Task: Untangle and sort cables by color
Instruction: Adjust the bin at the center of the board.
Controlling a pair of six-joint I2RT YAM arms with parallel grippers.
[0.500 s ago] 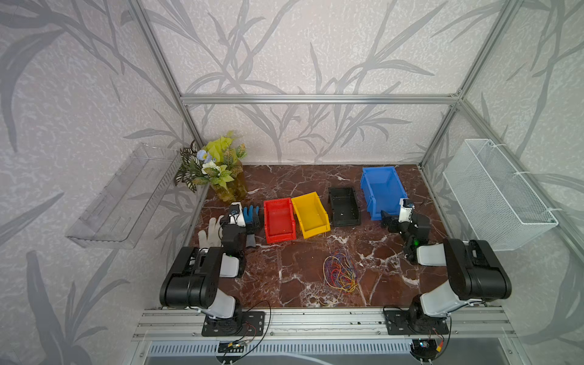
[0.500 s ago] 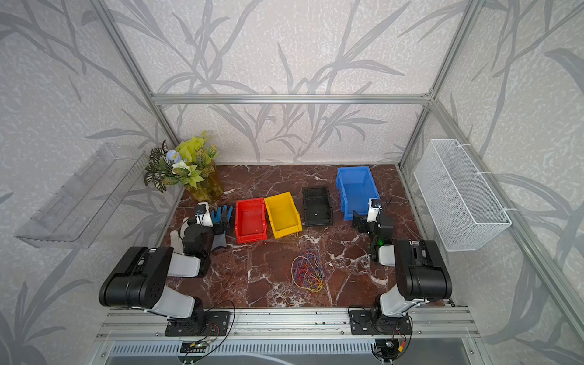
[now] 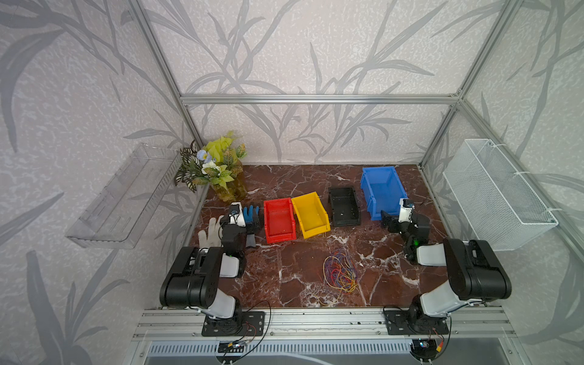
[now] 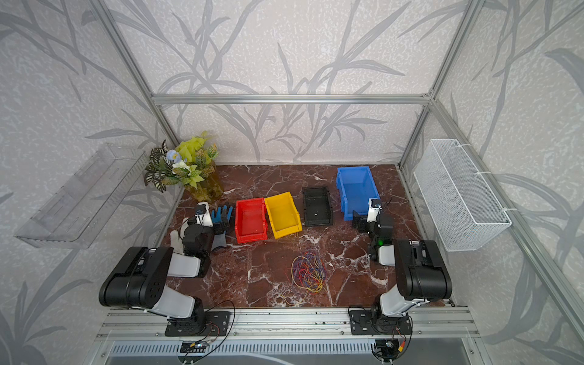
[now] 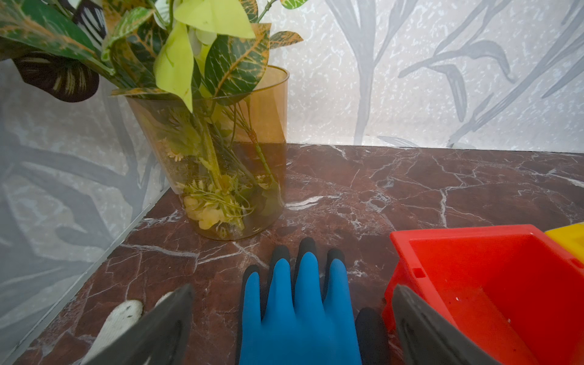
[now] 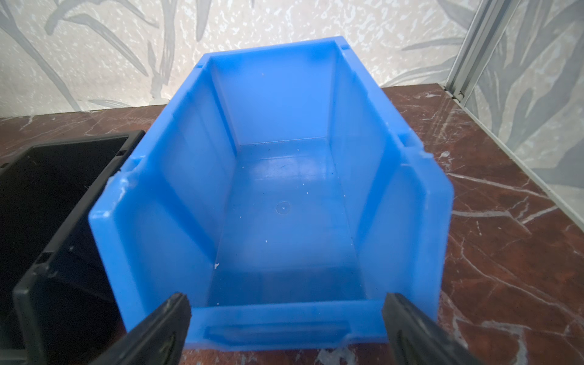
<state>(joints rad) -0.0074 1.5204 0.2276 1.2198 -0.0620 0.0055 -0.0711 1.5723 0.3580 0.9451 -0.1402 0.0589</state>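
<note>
Nearest the front rail, the cables (image 3: 340,275) lie in one tangled heap of red, yellow-orange, blue and purple loops on the brown marble tabletop (image 3: 284,284). The heap sits between the two arms and apart from both grippers and from the bins. Farther back on the left, the left gripper (image 5: 292,294) has its fingers spread wide with nothing gripped. It is poised over a blue glove (image 5: 300,316) that lies flat with its fingertips toward the far wall, and a white knit glove (image 3: 208,232) lies just beside it on the wall side. On the right, the right gripper (image 6: 286,298) is likewise spread wide and holds nothing, facing the low front lip of the blue bin (image 3: 382,189). A row runs across the table from left to right: red bin (image 3: 279,221), yellow bin (image 3: 311,215) just beside it, black bin (image 3: 343,207), then the larger blue one. In the far left corner stands an amber vase (image 5: 221,158) of artificial foliage. A clear plastic shelf (image 3: 123,196) hangs on the left wall and a white wire basket (image 3: 493,192) on the right.
</note>
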